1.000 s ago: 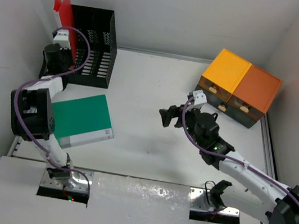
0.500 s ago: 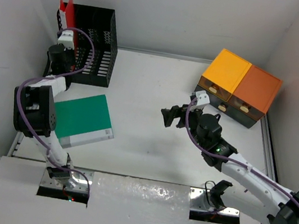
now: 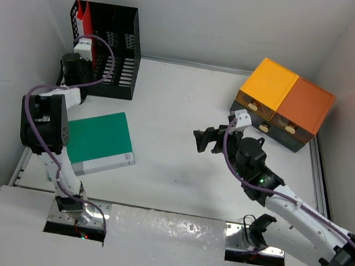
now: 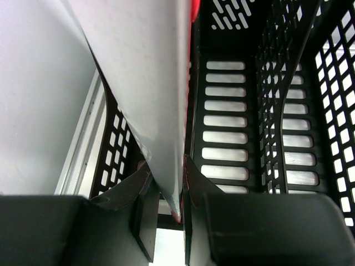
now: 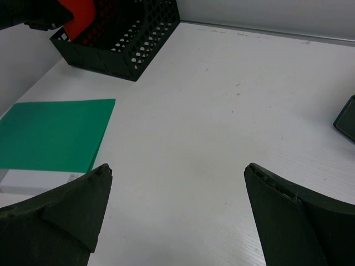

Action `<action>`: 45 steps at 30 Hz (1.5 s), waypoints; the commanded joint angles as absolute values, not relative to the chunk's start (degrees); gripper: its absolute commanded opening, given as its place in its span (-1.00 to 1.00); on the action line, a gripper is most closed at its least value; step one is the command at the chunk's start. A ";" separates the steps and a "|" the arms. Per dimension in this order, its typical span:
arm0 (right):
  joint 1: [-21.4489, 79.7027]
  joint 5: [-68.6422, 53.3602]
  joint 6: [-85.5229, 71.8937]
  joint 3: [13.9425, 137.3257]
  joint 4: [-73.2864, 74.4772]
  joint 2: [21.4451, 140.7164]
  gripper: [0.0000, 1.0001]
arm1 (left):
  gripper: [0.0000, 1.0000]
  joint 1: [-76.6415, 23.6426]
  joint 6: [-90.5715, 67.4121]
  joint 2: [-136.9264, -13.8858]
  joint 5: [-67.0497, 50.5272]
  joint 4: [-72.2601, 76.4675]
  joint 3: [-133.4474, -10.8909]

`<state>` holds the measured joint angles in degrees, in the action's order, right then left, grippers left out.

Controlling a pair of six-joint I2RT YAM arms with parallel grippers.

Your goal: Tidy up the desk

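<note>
The white desk (image 3: 182, 100) holds a green binder (image 3: 99, 137) at the left, also seen in the right wrist view (image 5: 52, 133). My left gripper (image 3: 82, 42) is shut on a red folder (image 3: 81, 8) and holds it upright in the leftmost slot of the black mesh rack (image 3: 113, 45). In the left wrist view the fingers (image 4: 145, 213) pinch the folder's lower edge (image 4: 150, 83), with the rack's walls (image 4: 277, 111) around it. My right gripper (image 3: 207, 140) is open and empty above the middle of the desk (image 5: 222, 83), its jaws wide apart (image 5: 177, 174).
Two orange drawer boxes (image 3: 284, 96) stand at the back right; a dark corner of them (image 5: 346, 119) shows in the right wrist view. The rack (image 5: 127, 39) sits in the back left corner against the white walls. Metal rails edge the desk.
My left gripper has moved right and down with the red folder, which now sits lower in the rack. My right gripper has shifted slightly to the right.
</note>
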<state>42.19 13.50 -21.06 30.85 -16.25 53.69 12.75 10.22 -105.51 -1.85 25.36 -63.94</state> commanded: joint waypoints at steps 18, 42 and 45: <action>42.36 13.10 -21.36 30.67 -17.67 54.31 0.98 | 0.99 13.89 8.43 -86.68 -11.34 6.25 -65.83; 49.83 -26.80 -48.15 68.38 -30.40 121.62 -0.12 | 0.99 13.97 33.22 -50.36 -12.23 -36.57 -40.62; 50.01 -27.16 -52.46 67.77 -32.96 124.35 0.02 | 0.99 13.97 33.48 -49.40 -10.72 -35.68 -38.68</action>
<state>50.33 -24.08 -46.04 66.57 -27.38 122.83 13.47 32.80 -51.81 -13.15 -39.09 -38.81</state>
